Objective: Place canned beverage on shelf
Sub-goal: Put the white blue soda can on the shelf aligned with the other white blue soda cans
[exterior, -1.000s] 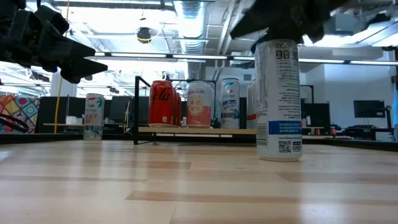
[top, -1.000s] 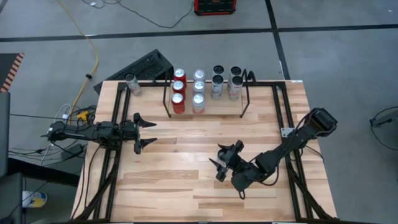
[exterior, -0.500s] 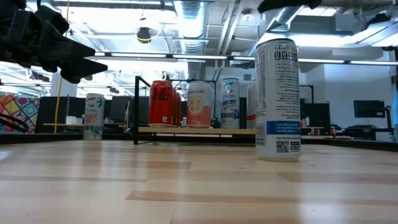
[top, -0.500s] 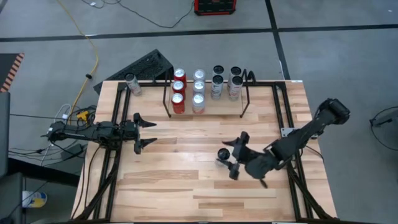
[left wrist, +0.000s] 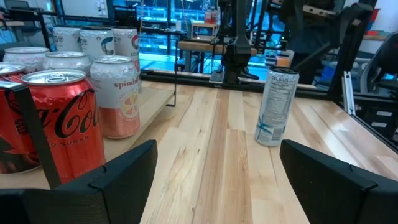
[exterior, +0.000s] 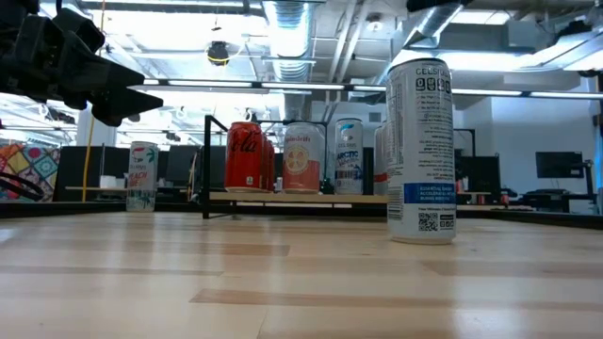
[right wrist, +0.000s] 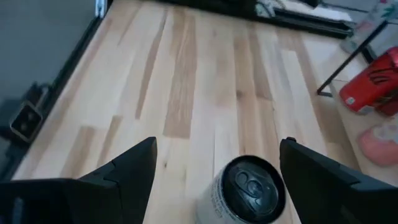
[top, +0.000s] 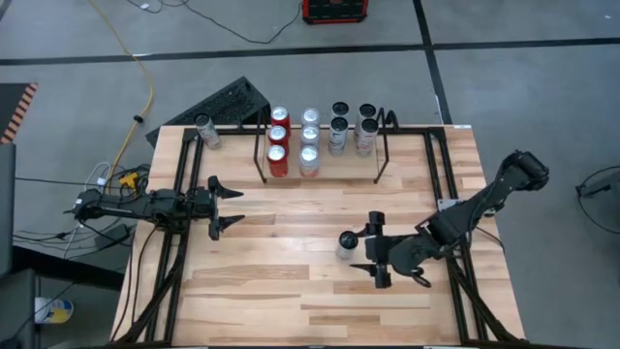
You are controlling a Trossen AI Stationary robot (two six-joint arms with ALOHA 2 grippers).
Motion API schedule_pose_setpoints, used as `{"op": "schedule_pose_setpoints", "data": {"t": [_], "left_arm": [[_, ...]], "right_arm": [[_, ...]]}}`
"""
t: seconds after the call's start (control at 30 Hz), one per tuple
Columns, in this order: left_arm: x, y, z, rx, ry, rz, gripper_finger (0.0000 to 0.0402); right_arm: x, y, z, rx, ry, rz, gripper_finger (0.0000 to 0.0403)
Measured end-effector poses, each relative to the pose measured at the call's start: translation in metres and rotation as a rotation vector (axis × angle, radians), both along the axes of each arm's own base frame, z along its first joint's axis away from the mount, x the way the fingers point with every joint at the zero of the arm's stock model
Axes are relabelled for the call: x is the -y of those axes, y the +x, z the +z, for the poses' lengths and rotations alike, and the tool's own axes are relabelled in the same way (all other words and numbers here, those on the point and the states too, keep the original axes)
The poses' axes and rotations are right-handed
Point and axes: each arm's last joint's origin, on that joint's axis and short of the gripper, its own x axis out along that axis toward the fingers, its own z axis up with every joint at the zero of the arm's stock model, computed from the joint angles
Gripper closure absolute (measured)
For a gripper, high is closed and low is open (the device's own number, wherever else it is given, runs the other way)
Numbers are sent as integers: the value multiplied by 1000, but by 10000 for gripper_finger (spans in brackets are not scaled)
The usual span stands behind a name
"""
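Right now the right gripper has its jaws spread wide and holds nothing; it hangs above the table, just beside the white can, with its fingers apart from it. In the right wrist view the can's dark top shows between the two fingers, lower than them and untouched. That can stands upright on the bare wood, well apart from the shelf, toward the near side of the table.

Over on the left, the left gripper waits with its jaws also wide and empty, above the table's left side, pointing toward the middle.

On the shelf at the far edge stand rows of cans: red cans, pale cans, then darker-topped ones. One more can stands alone on the far left corner, outside the shelf.
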Motion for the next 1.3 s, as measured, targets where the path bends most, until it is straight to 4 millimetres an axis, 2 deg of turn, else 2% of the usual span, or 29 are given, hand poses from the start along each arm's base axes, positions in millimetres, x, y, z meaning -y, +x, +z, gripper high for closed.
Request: {"op": "schedule_pose_setpoints", "data": {"t": [0.23,0.4,0.7,1.0,1.3], "left_arm": [[0,0,0,1,0,0,74],[0,0,0,1,0,0,74],[0,0,0,0,0,0,74],[0,0,0,0,0,0,74],[0,0,0,1,0,0,74]], "right_arm": [[17,18,-17,-87,-38,-55,88],[27,24,-21,-97,-13,-76,88],[33,17,-41,-34,58,-78,88],[36,17,-45,-72,81,-48,88],[42,13,-67,-84,125,-78,88]]}}
